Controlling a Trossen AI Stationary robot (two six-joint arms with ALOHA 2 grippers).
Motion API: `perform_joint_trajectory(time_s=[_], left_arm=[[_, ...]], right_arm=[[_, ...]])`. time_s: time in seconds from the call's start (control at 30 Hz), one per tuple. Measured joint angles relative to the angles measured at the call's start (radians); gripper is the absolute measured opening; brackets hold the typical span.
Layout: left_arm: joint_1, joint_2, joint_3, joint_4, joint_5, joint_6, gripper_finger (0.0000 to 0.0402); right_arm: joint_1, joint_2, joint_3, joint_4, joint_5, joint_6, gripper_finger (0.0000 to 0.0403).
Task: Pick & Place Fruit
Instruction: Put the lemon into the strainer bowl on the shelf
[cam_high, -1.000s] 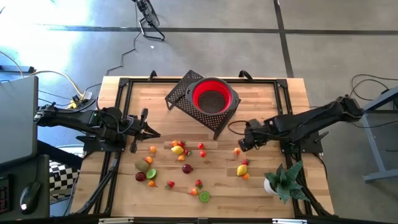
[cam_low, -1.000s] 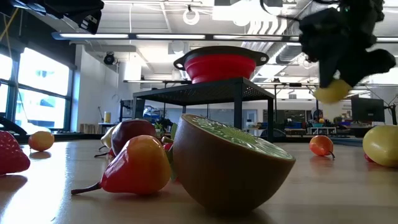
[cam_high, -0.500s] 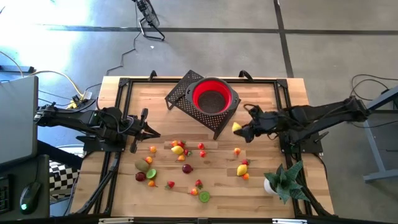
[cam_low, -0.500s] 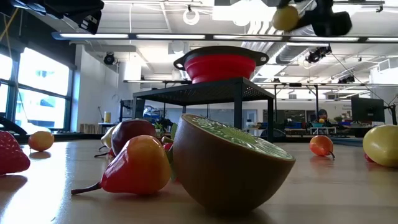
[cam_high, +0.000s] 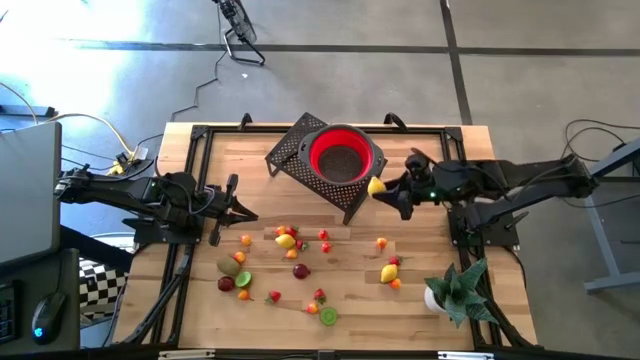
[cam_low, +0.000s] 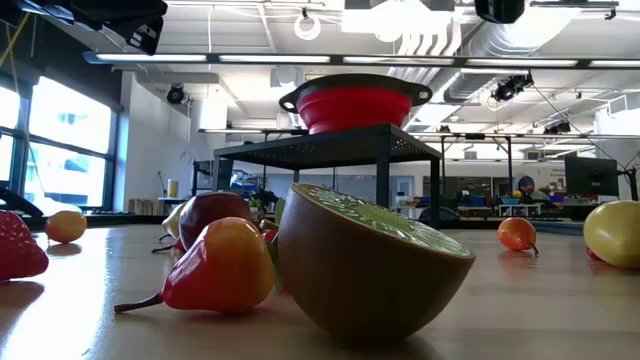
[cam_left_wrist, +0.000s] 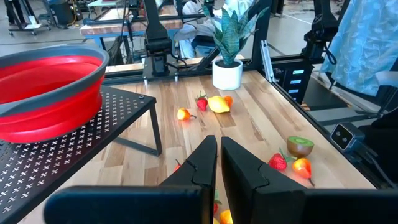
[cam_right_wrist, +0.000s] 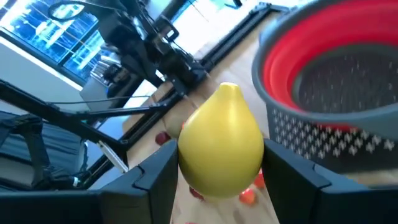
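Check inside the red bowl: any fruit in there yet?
None visible. From above, the red bowl shows only its dark perforated bottom. The right pincer holds a yellow fruit just outside the rim. Nothing hides the interior.

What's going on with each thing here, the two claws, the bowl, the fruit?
Right claw: shut on a yellow lemon, raised beside the bowl.
Left claw: shut, empty, waiting at the table's left.
Red bowl: upright on a black stand, no fruit visible inside.
Other fruit: scattered on the table.
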Motion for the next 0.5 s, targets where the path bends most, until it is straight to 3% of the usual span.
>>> perform_joint_trajectory(time_s=[0.27,0.5], left_arm=[[0.000,0.000,0.000,0.000,0.000,0.000,0.0019],[0.000,0.000,0.000,-0.001,0.000,0.000,0.0019]], right_arm=[[-0.052,0.055,0.129,0.005,-0.013,-0.165,0.0193],[-0.121,0.180,0.283,-0.004,-0.097,-0.279,0.0193]])
